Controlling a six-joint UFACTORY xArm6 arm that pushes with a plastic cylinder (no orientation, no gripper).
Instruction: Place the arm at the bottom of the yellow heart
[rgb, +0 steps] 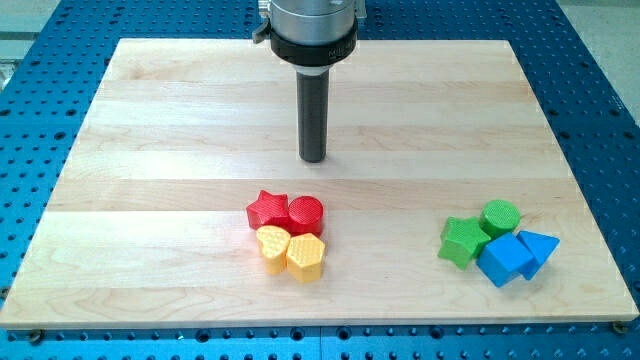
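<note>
A pale wooden counter (150, 120) with lengthwise grain fills most of the view. Around it, from nine o'clock through six to three, runs a blue metal surface (610, 120) dotted with regular holes. Even, soft light falls throughout, casting only faint shadows.

On a board (150, 120), my tip (314, 159) stands above a central block cluster (288, 232), with another cluster (498, 243) at the view's right.
</note>
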